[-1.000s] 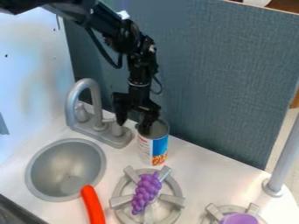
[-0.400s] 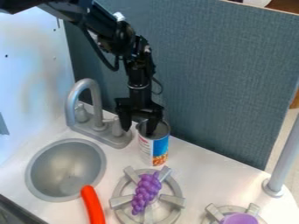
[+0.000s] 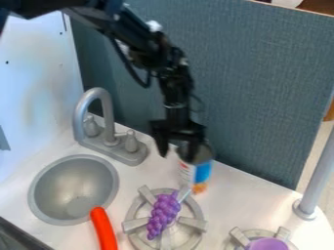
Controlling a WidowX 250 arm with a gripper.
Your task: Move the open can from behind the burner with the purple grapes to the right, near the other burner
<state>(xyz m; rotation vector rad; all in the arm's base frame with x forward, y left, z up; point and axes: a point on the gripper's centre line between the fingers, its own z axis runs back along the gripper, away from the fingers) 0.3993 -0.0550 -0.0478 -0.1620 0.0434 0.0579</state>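
Observation:
My black gripper (image 3: pixel 177 150) hangs down behind the stove burner, right of the faucet, with its two fingers spread apart. One finger reaches into the open top of a tin can (image 3: pixel 195 171) with a white, blue and orange label. The other finger is to the left of the can, outside its rim, with a gap between. The can stands on the white counter near the grey-blue panel, just behind the burner, and looks slightly tilted.
A purple grape bunch (image 3: pixel 163 215) lies on the grey burner (image 3: pixel 134 223). Left are the round sink (image 3: pixel 73 190), the grey faucet (image 3: pixel 103 110) and an orange-red item (image 3: pixel 103 229). A purple object (image 3: pixel 267 244) sits on another burner; a grey post (image 3: pixel 315 180) stands at right.
The gripper has shifted right and slightly toward the camera, and the can has moved the same way with it. The rest of the counter looks the same.

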